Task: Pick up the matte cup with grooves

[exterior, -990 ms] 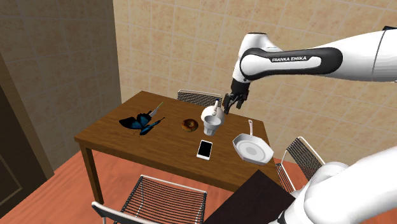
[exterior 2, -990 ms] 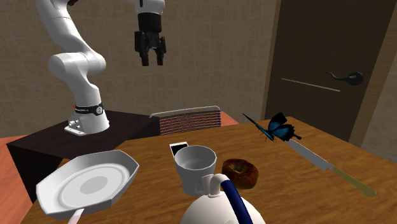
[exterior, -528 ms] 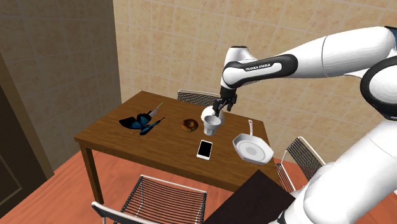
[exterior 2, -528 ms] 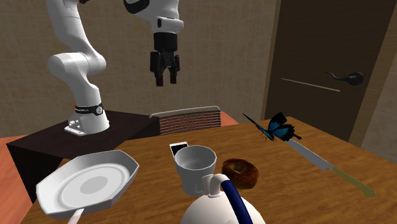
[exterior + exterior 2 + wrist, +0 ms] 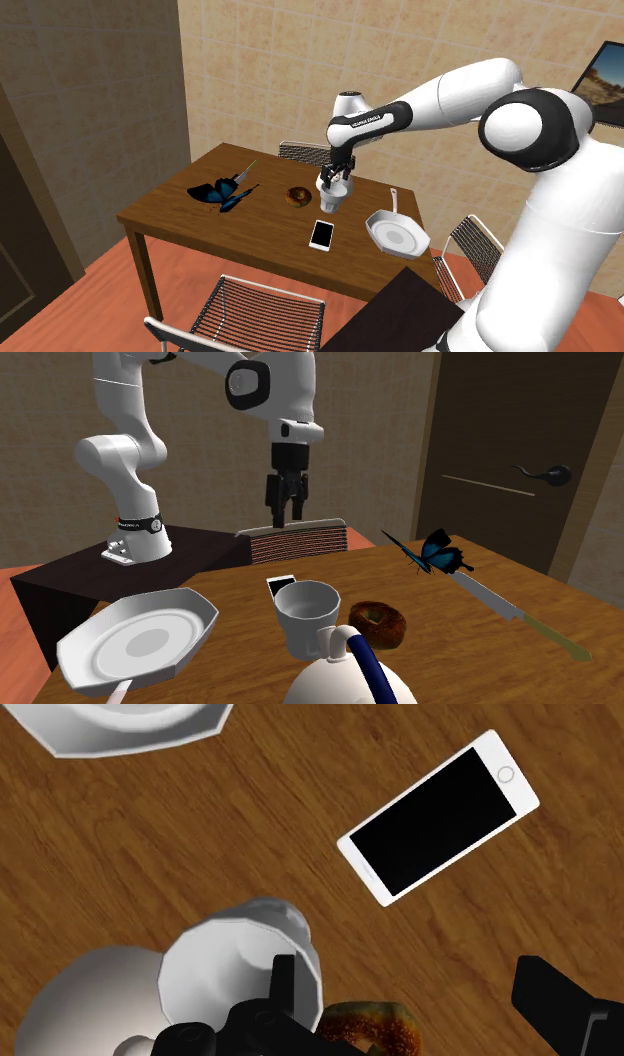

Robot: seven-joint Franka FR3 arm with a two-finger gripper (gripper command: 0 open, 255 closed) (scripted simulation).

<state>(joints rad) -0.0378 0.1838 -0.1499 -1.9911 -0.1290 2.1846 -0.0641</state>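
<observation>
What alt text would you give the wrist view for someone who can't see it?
The open black pincer hangs over a wooden table, one finger overlapping the edge of a white cup that stands beside a white jug. A brown doughnut shows between the fingers, and a white phone with a black screen lies apart from the cup.

Room notes, shoulder view. Walls (image 5: 260, 60): beige square tile, unevenly lit. Floor (image 5: 110, 280): reddish wood boards. Wooden table (image 5: 190, 215) mid-room. Wire-backed chairs around it: one (image 5: 260, 310) at 6 o'clock, one (image 5: 305, 151) at 12 o'clock against the wall, one (image 5: 478, 245) at 3 o'clock. Framed landscape picture (image 5: 605, 70) on the wall at 2 o'clock. Second exterior view: dark door (image 5: 500, 452) with black lever handle (image 5: 548, 475) at 2 o'clock.
</observation>
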